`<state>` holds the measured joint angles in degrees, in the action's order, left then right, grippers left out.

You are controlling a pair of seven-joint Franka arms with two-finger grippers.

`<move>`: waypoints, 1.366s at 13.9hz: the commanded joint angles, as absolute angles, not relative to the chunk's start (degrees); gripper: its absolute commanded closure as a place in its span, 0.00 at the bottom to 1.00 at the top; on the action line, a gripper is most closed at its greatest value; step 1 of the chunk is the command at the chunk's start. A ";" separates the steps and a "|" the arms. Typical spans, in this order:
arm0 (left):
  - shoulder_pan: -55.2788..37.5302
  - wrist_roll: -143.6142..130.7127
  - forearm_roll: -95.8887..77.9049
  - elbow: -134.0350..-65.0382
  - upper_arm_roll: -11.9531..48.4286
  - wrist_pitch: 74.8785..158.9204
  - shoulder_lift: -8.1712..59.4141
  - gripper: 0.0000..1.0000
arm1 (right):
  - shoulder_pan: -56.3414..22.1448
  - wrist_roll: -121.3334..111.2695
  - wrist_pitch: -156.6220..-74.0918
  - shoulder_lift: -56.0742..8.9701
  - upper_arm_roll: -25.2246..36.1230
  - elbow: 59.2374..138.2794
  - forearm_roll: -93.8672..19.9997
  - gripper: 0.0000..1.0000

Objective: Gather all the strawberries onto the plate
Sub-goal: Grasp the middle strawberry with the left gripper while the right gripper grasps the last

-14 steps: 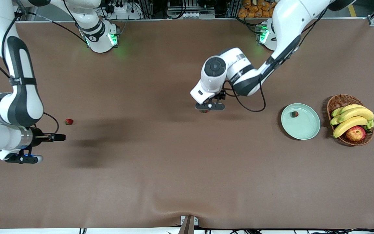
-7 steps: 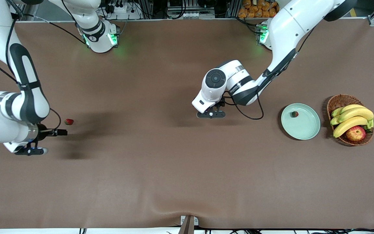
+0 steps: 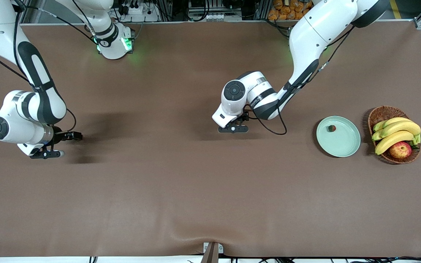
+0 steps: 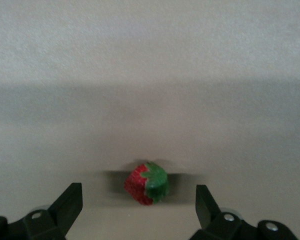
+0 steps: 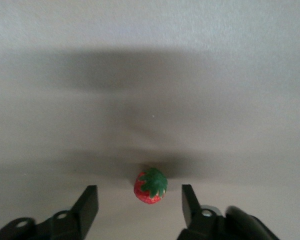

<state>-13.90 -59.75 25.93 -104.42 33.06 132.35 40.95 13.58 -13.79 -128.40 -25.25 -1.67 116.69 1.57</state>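
Nearest the front camera, your right gripper (image 3: 72,136) has swung in toward the middle of the table's depth at its own end and now covers the spot where a berry lay in plain sight a second ago. Its wrist view shows that strawberry (image 5: 150,185) lying on the brown table (image 3: 181,190) between the fingers (image 5: 88,205), which stand wide apart and touch nothing.

A little farther from the camera, your left gripper (image 3: 233,128) has dropped lower near the middle of the table, and the berry that peeked out under it a second ago is now hidden in the front view. From that wrist, the second strawberry (image 4: 146,182) sits on the table between spread fingers (image 4: 70,204), with a gap on each side.

Toward the left arm's end, the plate (image 3: 344,144) has not moved and holds the third strawberry (image 3: 331,128) a little off its middle. The basket (image 3: 380,114) of fruit stands just beside it, unchanged.
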 commanded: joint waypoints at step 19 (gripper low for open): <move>-15.39 -62.84 31.99 -102.92 32.52 132.36 42.19 1.00 | 12.31 -14.06 -114.46 -22.76 -3.60 107.60 2.73 1.00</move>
